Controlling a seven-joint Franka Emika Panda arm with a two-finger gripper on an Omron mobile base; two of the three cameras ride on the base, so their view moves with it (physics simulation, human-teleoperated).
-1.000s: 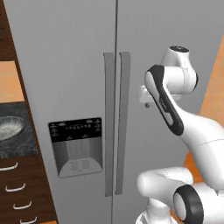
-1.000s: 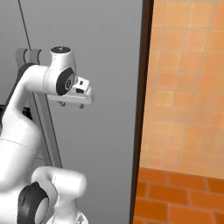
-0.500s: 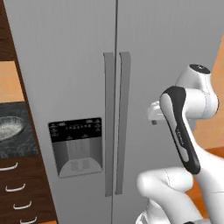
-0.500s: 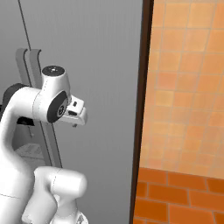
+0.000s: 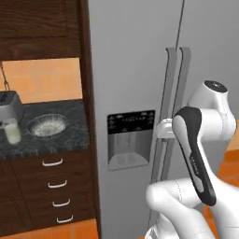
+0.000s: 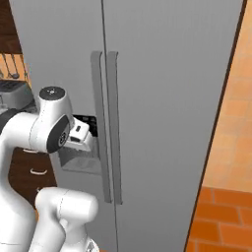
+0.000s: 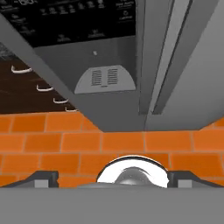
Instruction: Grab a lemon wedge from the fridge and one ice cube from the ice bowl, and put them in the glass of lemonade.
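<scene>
Fridge doors shut; the open, empty hand (image 7: pixel 112 177) is aimed low.
The right handle (image 5: pixel 183 93) is right of frame centre.

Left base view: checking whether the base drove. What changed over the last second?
The camera moved: the fridge now sits further right, and more counter, with bowl and glass, shows. The arm folded lower. Fridge doors stayed shut; hand open, empty.
</scene>
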